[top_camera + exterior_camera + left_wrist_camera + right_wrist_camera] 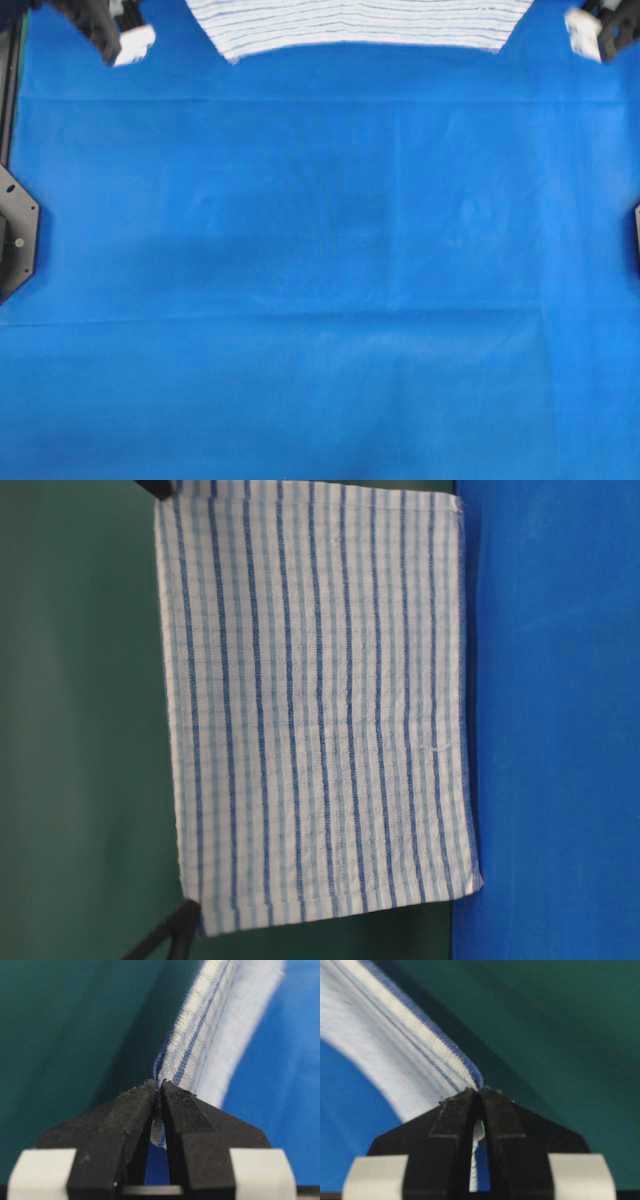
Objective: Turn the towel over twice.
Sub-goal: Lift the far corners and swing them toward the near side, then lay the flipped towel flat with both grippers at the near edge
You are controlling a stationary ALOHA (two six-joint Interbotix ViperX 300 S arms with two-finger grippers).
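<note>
The towel (320, 710), white with dark and light blue stripes, hangs spread out flat above the far side of the table, its checked face towards the table-level camera. From overhead its lower edge (360, 25) shows as a striped band at the far edge. My left gripper (157, 1084) is shut on one upper corner of the towel (200, 1035). My right gripper (480, 1091) is shut on the other upper corner of the towel (405, 1035). In the overhead view the left gripper (128, 40) is at the far left and the right gripper (590, 35) at the far right.
A large plain blue cloth (320, 280) covers the table top, with faint fold lines across it. Black arm bases stand at the left edge (15, 235) and the right edge (636, 235). A dark green wall (80, 730) is behind the towel.
</note>
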